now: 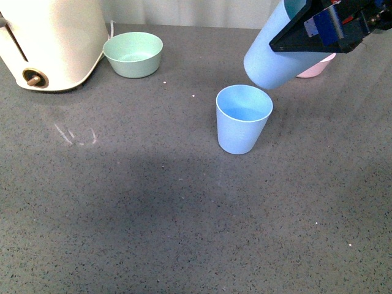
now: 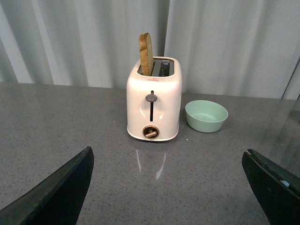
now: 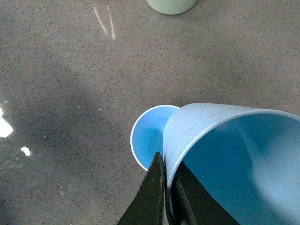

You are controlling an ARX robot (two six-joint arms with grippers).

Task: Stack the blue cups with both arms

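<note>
The standing blue cup [image 1: 244, 119] rests upright, mouth up, on the grey tabletop [image 1: 153, 214] near the middle of the front view. The raised blue cup [image 1: 278, 55] hangs in the air at about its 1 o'clock, tilted with its base pointing down toward 7 o'clock and apart from the lower rim. The right end effector [image 1: 324, 27] is clenched on the raised blue cup. In the right wrist view its fingers [image 3: 154, 197] pinch the wall at the rim, one outside and apparently one inside, though the inner one is mostly hidden. The left end effector [image 2: 167, 154] is released and carries nothing, its jaws spread wide toward the toaster [image 2: 153, 105] and the mint-green bowl [image 2: 206, 116], which lie at roughly 10 o'clock from the standing blue cup. A pink bowl [image 1: 315, 68] peeks out behind the raised cup. Both cups look like light, stiff plastic with a matte, tapered wall, so they should nest easily. But the lower one is likely to slide or tip at a nudge, and steadying it low on its wall would be prudent. A rim pinch lets a tilted cup swing, so it probably needs righting before it goes in.
</note>
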